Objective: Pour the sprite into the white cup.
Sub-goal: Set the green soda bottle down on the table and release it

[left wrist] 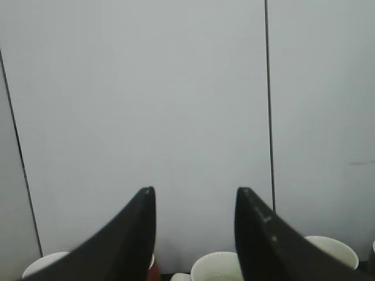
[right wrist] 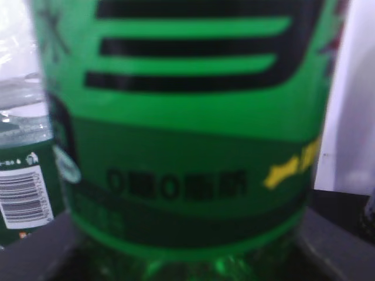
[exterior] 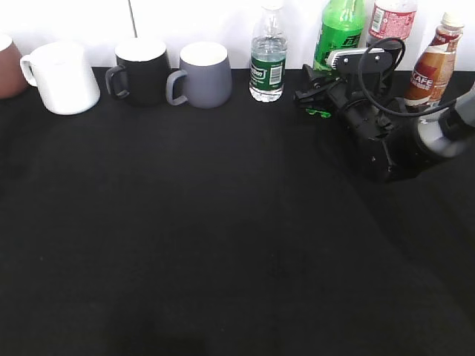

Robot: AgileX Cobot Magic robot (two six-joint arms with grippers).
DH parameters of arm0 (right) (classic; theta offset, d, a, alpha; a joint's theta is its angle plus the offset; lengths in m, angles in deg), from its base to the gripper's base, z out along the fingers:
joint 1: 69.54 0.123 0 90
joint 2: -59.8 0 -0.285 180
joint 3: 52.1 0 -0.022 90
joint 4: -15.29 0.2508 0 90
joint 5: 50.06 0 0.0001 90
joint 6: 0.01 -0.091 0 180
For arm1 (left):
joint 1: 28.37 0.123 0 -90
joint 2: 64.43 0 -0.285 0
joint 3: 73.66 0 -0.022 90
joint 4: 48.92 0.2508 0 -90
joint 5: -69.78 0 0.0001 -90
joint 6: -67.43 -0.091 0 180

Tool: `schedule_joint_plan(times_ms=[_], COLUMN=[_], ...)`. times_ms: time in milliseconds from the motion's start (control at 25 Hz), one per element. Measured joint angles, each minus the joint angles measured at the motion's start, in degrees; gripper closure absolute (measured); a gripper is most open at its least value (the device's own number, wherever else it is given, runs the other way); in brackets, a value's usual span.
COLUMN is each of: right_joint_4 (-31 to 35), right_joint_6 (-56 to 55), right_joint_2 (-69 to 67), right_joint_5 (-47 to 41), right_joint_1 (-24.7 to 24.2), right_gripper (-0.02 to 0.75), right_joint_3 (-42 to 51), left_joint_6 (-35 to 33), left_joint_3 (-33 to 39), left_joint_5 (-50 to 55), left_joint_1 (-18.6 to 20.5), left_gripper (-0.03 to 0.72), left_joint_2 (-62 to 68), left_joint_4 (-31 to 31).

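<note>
The sprite (exterior: 338,33), a tall green bottle, stands upright at the back right of the black table (exterior: 223,237). My right gripper (exterior: 318,104) is low at its base. In the right wrist view the sprite (right wrist: 187,117) fills the frame between the fingers of the right gripper (right wrist: 187,246), which flank it wide apart. The white cup (exterior: 63,78) stands at the back left with its handle to the left. My left gripper (left wrist: 195,190) is open and empty, pointed at the wall, and the white cup's rim (left wrist: 217,266) shows below it. The left gripper is out of the exterior view.
Along the back wall stand a brown cup (exterior: 7,67), a black mug (exterior: 141,70), a grey mug (exterior: 202,74), a small clear water bottle (exterior: 268,55), a red-labelled bottle (exterior: 391,21) and a brown coffee bottle (exterior: 436,63).
</note>
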Motion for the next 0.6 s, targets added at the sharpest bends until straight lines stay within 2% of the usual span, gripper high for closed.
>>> schedule_joint_plan(times_ms=[160,600], right_joint_4=[-3.0,-2.1], right_joint_6=[0.0,0.0], right_joint_2=[-0.2,-0.2], right_joint_5=[1.6,2.8], right_joint_1=[0.1,0.1], right_gripper=[0.287,0.307], right_joint_3=[0.0,0.2], left_joint_6=[0.0,0.0], left_joint_3=[0.0,0.0], left_joint_5=[0.0,0.1], left_joint_1=[0.0,0.0], left_gripper=[0.345,0.345], left_joint_2=[0.0,1.1], left_joint_4=[0.0,0.0])
